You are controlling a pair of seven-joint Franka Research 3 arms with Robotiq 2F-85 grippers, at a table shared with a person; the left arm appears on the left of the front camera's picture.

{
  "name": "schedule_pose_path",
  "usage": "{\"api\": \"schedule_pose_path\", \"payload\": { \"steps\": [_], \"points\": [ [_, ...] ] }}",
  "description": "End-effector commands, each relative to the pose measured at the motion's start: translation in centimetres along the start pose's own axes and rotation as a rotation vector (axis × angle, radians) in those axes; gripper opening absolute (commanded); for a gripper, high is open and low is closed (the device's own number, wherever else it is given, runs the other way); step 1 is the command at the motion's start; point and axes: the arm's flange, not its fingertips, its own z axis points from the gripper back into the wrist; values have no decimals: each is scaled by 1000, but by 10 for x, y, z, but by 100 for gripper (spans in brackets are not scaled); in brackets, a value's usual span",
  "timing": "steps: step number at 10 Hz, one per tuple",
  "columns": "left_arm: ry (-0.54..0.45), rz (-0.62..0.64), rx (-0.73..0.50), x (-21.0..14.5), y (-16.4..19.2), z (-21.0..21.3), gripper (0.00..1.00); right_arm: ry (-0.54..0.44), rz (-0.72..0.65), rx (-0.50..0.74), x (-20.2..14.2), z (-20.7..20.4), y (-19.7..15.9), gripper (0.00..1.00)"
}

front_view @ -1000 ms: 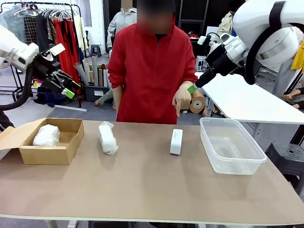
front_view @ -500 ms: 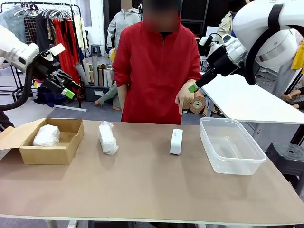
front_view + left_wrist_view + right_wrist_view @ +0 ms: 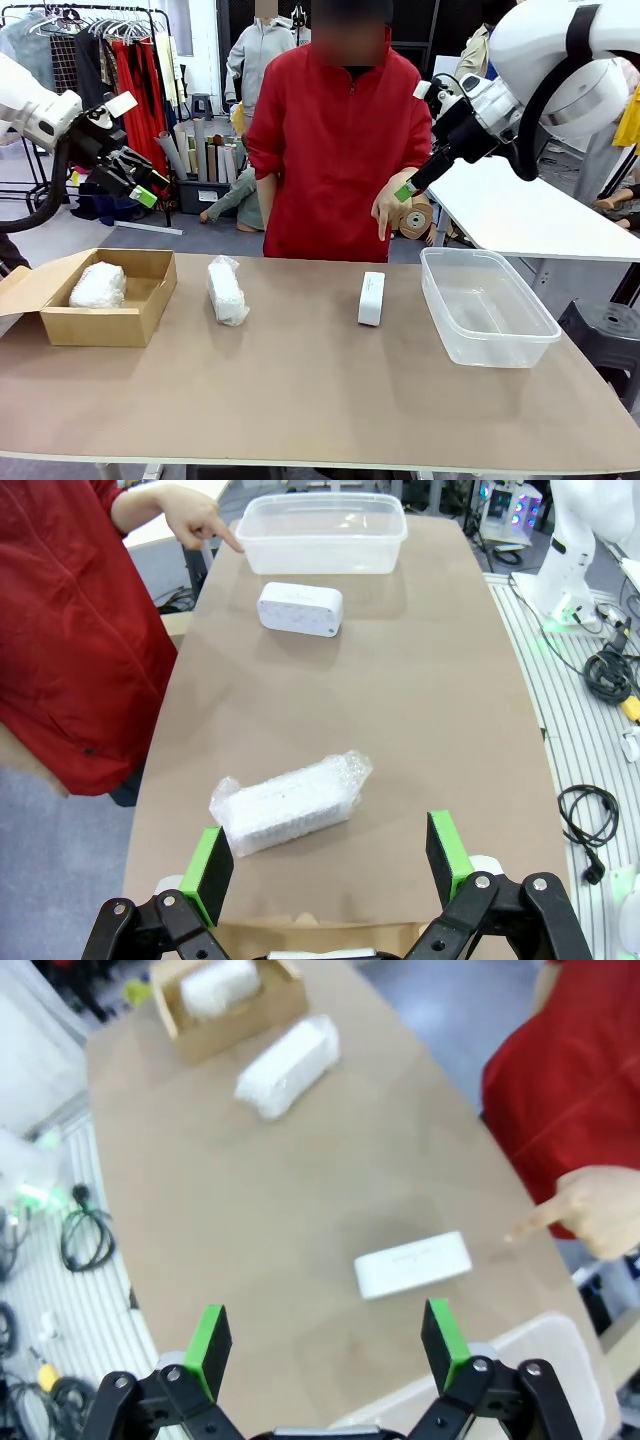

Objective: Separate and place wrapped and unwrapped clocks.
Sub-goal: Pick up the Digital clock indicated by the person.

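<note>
clearly, the unwrapped clock (image 3: 371, 297) is laid lengthwise toward the person (image 3: 340, 150), nearer the open right gripper (image 3: 325, 1335) than the open left gripper (image 3: 330, 865).

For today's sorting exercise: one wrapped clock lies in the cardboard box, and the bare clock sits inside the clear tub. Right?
No. The front view shows the bare clock on the table beside the clear tub, not inside it. One wrapped clock does lie in the cardboard box.
</note>
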Motion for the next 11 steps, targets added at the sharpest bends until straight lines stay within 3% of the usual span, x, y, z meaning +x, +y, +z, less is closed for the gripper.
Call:
{"api": "schedule_pose_path", "payload": {
  "steps": [1, 2, 4, 6, 8, 9, 10, 11],
  "points": [
    [-1, -3, 2, 2, -1, 2, 100, 165, 47, -88, 13, 6, 31, 100],
    [-1, -3, 2, 2, -1, 2, 100, 263, 85, -128, 16, -6, 51, 100],
    [-1, -3, 2, 2, -1, 2, 100, 335, 33, -99, 16, -36, 72, 100],
    [-1, -3, 2, 2, -1, 2, 100, 295, -189, -100, 15, -78, 74, 100],
    [-1, -3, 2, 2, -1, 2, 100, 189, -435, -167, 12, -114, 64, 100],
    [-1, -3, 2, 2, -1, 2, 100, 168, -496, -261, 10, -126, 58, 100],
    [-1, -3, 2, 2, -1, 2, 100, 216, -444, -403, 10, -137, 58, 100],
    [-1, -3, 2, 2, -1, 2, 100, 244, -437, -461, 8, -142, 47, 100]
  ]
}}
